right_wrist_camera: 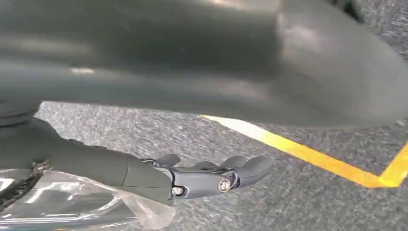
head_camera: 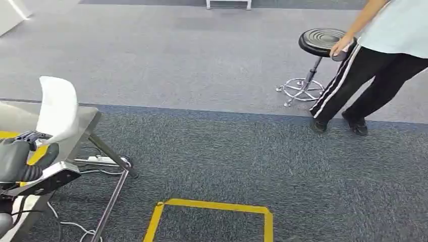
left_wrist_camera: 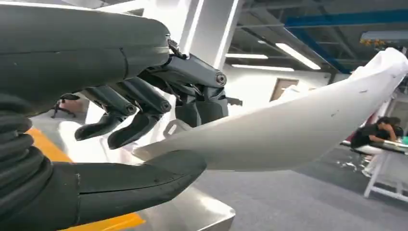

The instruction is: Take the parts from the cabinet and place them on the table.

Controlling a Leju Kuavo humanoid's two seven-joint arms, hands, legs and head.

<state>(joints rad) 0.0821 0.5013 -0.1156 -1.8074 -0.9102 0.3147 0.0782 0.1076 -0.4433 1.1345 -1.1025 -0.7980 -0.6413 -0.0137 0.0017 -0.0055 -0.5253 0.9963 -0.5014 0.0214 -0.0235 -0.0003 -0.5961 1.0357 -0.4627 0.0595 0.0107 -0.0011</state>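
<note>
Gripping a curved white part (left_wrist_camera: 288,130) between thumb and dark fingers (left_wrist_camera: 130,108), the left hand (head_camera: 22,156) holds it raised over the corner of the metal table (head_camera: 86,121). The right hand (right_wrist_camera: 192,175) hangs above grey carpet beside yellow floor tape (right_wrist_camera: 308,154); its fingers lie extended with clear plastic film (right_wrist_camera: 72,202) against them, and whether it grasps the film cannot be determined. Farther off, a person (head_camera: 383,55) touches a black stool (head_camera: 320,43).
</note>
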